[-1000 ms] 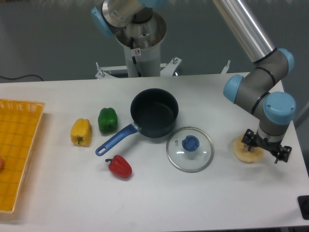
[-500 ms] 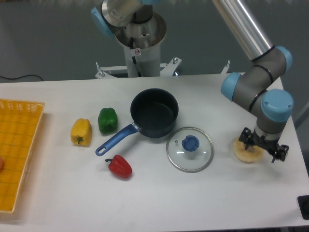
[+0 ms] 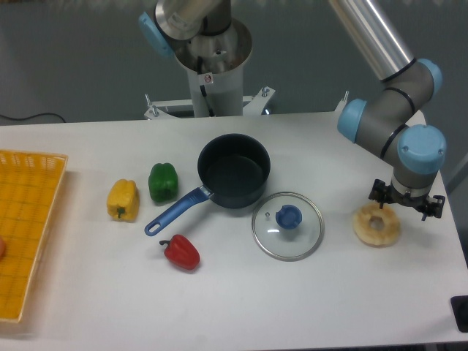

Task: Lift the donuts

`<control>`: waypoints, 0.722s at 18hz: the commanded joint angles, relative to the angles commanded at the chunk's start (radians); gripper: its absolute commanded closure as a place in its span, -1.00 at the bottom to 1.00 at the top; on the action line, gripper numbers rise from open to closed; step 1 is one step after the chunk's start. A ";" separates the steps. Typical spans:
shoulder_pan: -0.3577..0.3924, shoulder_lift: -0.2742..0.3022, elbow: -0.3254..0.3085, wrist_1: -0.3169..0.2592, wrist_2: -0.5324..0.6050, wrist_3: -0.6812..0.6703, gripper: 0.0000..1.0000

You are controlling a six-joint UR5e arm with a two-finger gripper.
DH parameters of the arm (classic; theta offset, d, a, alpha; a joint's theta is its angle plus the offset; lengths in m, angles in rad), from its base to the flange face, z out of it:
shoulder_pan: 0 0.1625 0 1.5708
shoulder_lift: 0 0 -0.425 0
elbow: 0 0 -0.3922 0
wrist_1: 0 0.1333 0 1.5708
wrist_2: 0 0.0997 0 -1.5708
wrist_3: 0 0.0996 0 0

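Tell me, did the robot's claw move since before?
Yes. The gripper has moved back away from the donut, which stays put right of the glass lid and now shows its hole.

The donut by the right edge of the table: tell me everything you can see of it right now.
The donut is a pale cream-yellow ring with a small centre hole and a slightly lumpy, toy-like surface. It lies flat on the white table, right of the glass lid and apart from it. The hand sits just behind its upper right rim, above the table; whether it touches the ring cannot be told. The ring's whole outline shows, so nothing is holding it.
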 joint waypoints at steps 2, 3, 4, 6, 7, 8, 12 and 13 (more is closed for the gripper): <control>0.000 -0.002 0.000 0.000 0.002 -0.052 -1.00; 0.005 -0.002 0.000 0.000 0.002 -0.083 -1.00; 0.008 -0.002 0.002 0.000 0.002 -0.101 -1.00; 0.009 -0.005 0.011 0.002 0.000 -0.129 -1.00; 0.009 -0.005 0.011 0.002 0.000 -0.147 -1.00; 0.008 -0.005 0.012 0.002 0.000 -0.173 -1.00; 0.008 -0.005 0.028 0.003 -0.003 -0.204 -1.00; 0.006 -0.005 0.035 0.003 -0.005 -0.224 -1.00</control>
